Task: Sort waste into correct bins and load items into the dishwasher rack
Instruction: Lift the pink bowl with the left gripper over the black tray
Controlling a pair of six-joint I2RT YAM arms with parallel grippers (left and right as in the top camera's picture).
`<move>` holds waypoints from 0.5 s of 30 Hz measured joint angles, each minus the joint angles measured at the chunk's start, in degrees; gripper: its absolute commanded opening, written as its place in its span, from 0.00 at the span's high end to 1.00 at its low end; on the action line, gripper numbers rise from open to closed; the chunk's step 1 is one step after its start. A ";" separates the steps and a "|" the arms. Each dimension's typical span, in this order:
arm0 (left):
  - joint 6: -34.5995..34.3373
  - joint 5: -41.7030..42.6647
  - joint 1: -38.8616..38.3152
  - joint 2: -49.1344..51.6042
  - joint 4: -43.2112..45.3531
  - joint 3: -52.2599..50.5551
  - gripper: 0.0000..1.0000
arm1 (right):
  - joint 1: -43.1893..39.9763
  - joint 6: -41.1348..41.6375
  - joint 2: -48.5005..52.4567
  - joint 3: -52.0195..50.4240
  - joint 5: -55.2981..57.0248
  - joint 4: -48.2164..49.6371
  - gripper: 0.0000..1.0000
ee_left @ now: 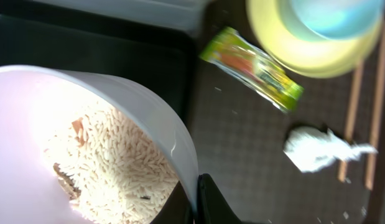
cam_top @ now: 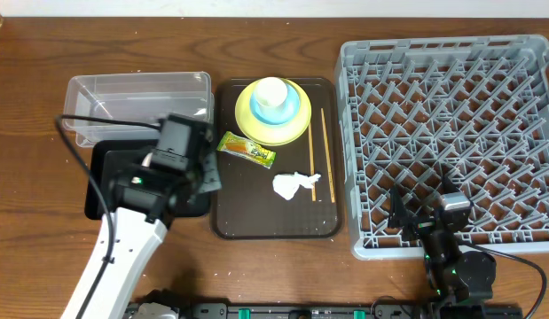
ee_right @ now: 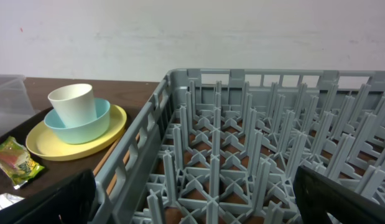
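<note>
Two robot arms worked at a wooden table [cam_top: 35, 53]. At far left, a clear plastic tub [cam_top: 137, 96] sat behind a shallow black tray [cam_top: 101, 182]. The left end effector [ee_left: 195, 200] was clamped on the rim of a white-pinkish bowl [ee_left: 117, 112], tilted over the black tray, seemingly so the rice scraps [ee_left: 111, 162] inside could slide out. On the central brown serving tray [cam_top: 256, 208] lay a green-and-yellow snack wrapper [cam_top: 247, 150], a crumpled white tissue [cam_top: 294, 185] and wooden chopsticks [cam_top: 326, 155], beside a white cup [cam_top: 271, 91] nested in a light blue bowl [cam_top: 292, 111] on a yellow plate [cam_top: 296, 128]. At right, the grey dishwasher rack [cam_top: 451, 133] held nothing. The right end effector [ee_right: 198, 205] hung wide apart and empty at its near edge, likely waiting.
</note>
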 measured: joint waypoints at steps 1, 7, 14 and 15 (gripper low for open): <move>0.35 0.02 1.46 0.00 0.00 0.00 0.94 | 0.00 0.00 0.00 0.00 0.00 0.00 0.01; 2.56 1.90 10.71 0.00 -0.13 0.00 0.94 | 0.00 0.00 0.00 0.00 0.00 0.00 0.01; 5.70 9.01 21.81 0.15 -0.13 0.00 0.94 | 0.00 0.00 0.00 0.00 0.00 0.00 0.01; 6.23 10.45 23.06 0.26 -0.04 0.00 0.94 | 0.00 0.00 0.00 0.00 0.00 0.02 0.01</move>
